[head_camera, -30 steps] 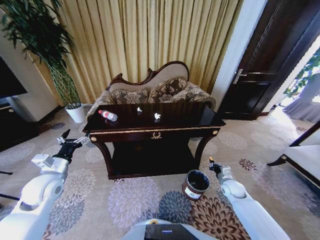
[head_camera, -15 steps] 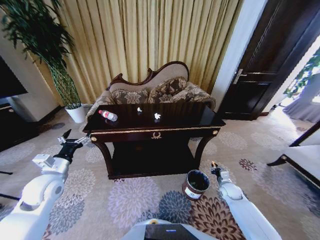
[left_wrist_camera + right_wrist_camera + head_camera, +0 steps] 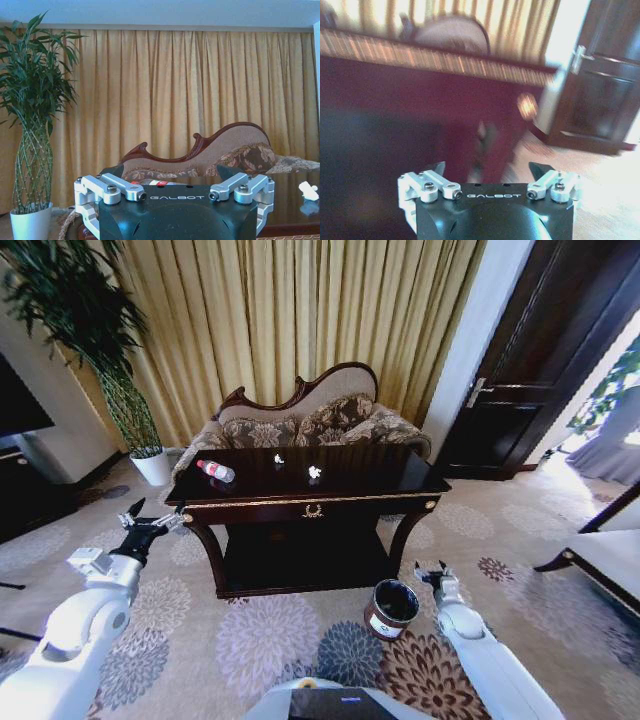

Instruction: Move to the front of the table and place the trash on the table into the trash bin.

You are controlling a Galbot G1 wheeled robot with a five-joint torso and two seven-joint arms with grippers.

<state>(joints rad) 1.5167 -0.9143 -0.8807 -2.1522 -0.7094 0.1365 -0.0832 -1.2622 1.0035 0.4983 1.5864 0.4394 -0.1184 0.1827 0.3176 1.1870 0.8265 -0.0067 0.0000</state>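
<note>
Dark glossy surface (image 3: 360, 475): bottle (image 3: 216, 471) at its left edge, white scraps (image 3: 314, 472) mid-surface.
Bin (image 3: 391, 608): on the carpet, off the front right corner.
Left gripper (image 3: 143, 525): jaws spread, empty, beside the left edge.
Right gripper (image 3: 436, 578): jaws released, just beside the bin.
Risk: the right arm could topple the bin.
Left wrist view: a scrap (image 3: 308, 190) seen level, the bin hidden.

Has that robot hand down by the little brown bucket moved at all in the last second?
Yes, slightly. The right gripper has drifted a little farther right of the trash bin, and its fingers, narrow before, now stand spread open.
</note>
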